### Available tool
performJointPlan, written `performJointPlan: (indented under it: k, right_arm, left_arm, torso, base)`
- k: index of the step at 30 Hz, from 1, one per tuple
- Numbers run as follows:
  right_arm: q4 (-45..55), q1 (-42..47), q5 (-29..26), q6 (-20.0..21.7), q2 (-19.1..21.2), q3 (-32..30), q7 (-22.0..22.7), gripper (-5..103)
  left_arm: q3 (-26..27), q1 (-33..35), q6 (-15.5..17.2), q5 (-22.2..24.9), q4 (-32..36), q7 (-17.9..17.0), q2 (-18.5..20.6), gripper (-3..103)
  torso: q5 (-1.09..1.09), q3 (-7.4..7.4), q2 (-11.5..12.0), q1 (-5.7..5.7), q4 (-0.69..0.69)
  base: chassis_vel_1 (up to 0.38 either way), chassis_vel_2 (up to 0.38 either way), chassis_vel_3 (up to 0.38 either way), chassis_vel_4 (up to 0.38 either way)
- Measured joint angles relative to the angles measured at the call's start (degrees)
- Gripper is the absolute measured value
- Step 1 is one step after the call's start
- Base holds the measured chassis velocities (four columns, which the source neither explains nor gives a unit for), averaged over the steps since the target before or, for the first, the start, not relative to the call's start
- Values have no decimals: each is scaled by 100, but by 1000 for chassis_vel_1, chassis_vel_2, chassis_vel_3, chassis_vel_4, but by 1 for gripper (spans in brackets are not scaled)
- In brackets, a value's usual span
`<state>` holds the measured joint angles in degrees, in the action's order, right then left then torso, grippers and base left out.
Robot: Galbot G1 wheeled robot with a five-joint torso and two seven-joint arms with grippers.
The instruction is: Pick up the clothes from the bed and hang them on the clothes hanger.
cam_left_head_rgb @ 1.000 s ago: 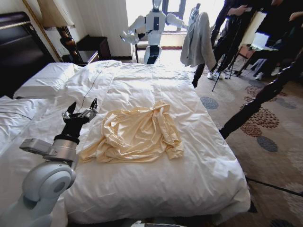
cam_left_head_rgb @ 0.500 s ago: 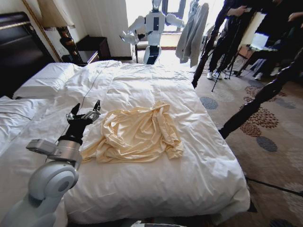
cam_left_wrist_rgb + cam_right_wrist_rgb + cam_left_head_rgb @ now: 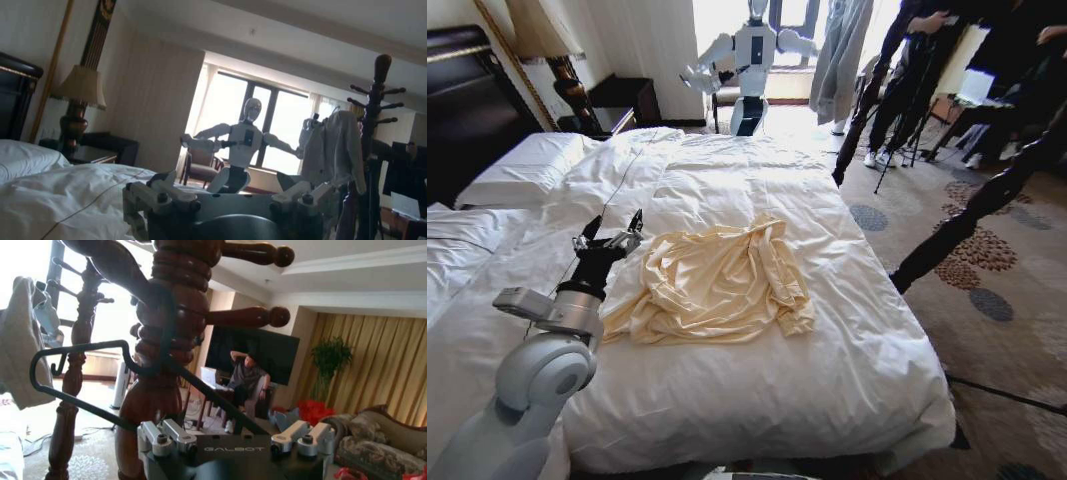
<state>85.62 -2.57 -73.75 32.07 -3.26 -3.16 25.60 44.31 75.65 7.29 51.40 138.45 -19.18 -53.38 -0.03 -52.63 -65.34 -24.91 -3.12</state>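
From the head view, the top (image 3: 717,282) lay crumpled near the middle of the bed (image 3: 847,380), flat on the white duvet, its sleeves bunched toward the right and near edges. The left gripper (image 3: 613,240) hung over the duvet just left of the top's left edge, close to the fabric but apart from it, its two dark fingers spread with nothing between them. The left arm (image 3: 532,375) reached in from the near left corner. White pillows (image 3: 522,165) sat at the far left by the dark headboard (image 3: 462,100). Beyond the far end of the bed stood another white robot (image 3: 749,60), and to its right a grey-beige garment (image 3: 835,55) hung.

In the left wrist view, the left gripper (image 3: 230,192) showed at the lower edge with its fingers (image 3: 148,192) set wide apart and empty. Behind it lay the rumpled duvet, a lamp (image 3: 77,107), the white robot (image 3: 241,145) at the window, and a wooden coat stand (image 3: 373,150) beside the grey-beige garment (image 3: 331,150).

In the right wrist view, the right gripper (image 3: 233,437) had its fingers (image 3: 160,437) spread, gripping nothing. Just beyond it rose a coat stand (image 3: 163,365), with the thin black hanger (image 3: 87,382) hooked around its post.
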Motion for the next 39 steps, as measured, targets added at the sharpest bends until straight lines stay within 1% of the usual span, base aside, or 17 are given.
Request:
performJointPlan:
  k: [1, 3, 4, 6, 7, 9, 10, 13, 14, 16, 19, 21, 22, 24, 25, 30, 39]
  right_arm:
    - [20, 0, -9, -6, -12, 0, 25, 82]
    - [23, 2, -14, -12, -26, 0, 42, 82]
    - [22, 6, -26, -17, -43, 0, 56, 70]
    - [6, 7, -67, -23, -52, 0, 61, 65]
    - [6, 7, -67, -23, -52, 0, 61, 65]
    - [-51, 4, -169, -28, -55, 0, 63, 54]
    - [-51, 4, -169, -28, -55, 0, 63, 54]
    - [-89, 4, -215, -58, -24, -1, 54, 38]
    - [-89, 4, -215, -58, -24, -1, 54, 38]
    - [-34, 7, -287, -60, 0, -3, 72, 27]
    - [25, 13, -318, -59, 0, -3, 102, 22]
    - [111, 24, -345, -57, -16, -4, 142, 12]
    - [111, 24, -345, -57, -16, -4, 142, 12]
    - [241, 53, -393, -53, -39, -4, 205, 1]
    - [280, 60, -404, -47, -55, -4, 229, -1]
    - [414, 79, -448, -38, -138, -4, 340, -1]
    - [804, 243, -538, -63, -149, -41, 440, -1]
  left_arm:
    - [0, 0, -13, -1, -17, 18, -9, 100]
    - [0, 0, -22, -2, -25, 26, -13, 100]
    - [-6, -9, -27, -2, -34, 31, -12, 100]
    - [-9, -32, -29, -2, -45, 32, 2, 100]
    - [-9, -32, -29, -2, -45, 32, 2, 100]
    - [-10, -70, -29, 17, -51, 32, 35, 100]
    - [-10, -70, -29, 17, -51, 32, 35, 100]
    - [-21, -123, -25, 69, -54, 30, 68, 100]
    - [-21, -123, -25, 69, -54, 30, 68, 100]
    - [-46, -146, -18, 75, -61, 29, 70, 100]
    - [-67, -154, -12, 76, -62, 30, 56, 100]
    - [-75, -157, -12, 76, -64, 29, 35, 100]
    - [-75, -157, -12, 76, -64, 29, 35, 100]
    - [-76, -155, -12, 71, -74, 33, 14, 100]
    - [-74, -153, -13, 68, -77, 36, 8, 100]
    - [-57, -139, -20, 63, -78, 43, -11, 100]
    - [-48, -40, -39, -54, -51, 92, -126, 100]
  torso:
    - [-1, 0, 0, 0, 0]
    - [0, 0, 0, 0, 0]
    - [0, 0, 0, 0, 1]
    - [1, 0, 0, 0, 1]
    - [1, 0, 0, 0, 1]
    - [2, 0, 0, 0, 1]
    - [2, 0, 0, 0, 1]
    - [2, 0, 0, 0, 0]
    - [2, 0, 0, 0, 0]
    - [2, 0, 0, 0, 0]
    - [0, 0, 0, 0, 0]
    - [0, 0, 0, 0, 1]
    - [0, 0, 0, 0, 1]
    - [-1, 0, 0, 0, 3]
    - [-2, 0, 0, 0, 2]
    - [3, 1, 0, 0, 1]
    - [1, 0, 0, 0, 0]
  base:
    - [0, 0, 0, 0]
    - [0, 0, 0, 0]
    - [0, 0, 0, 0]
    - [0, 0, 0, 0]
    - [0, 0, 0, 0]
    - [0, 0, 0, 0]
    - [0, 0, 0, 0]
    - [0, 0, 0, 0]
    - [0, 0, 0, 0]
    - [0, 0, 0, 0]
    - [0, 0, 0, 0]
    - [0, 0, 0, 0]
    - [0, 0, 0, 0]
    - [0, 0, 0, 0]
    - [0, 0, 0, 0]
    - [0, 0, 0, 0]
    - [0, 0, 0, 0]
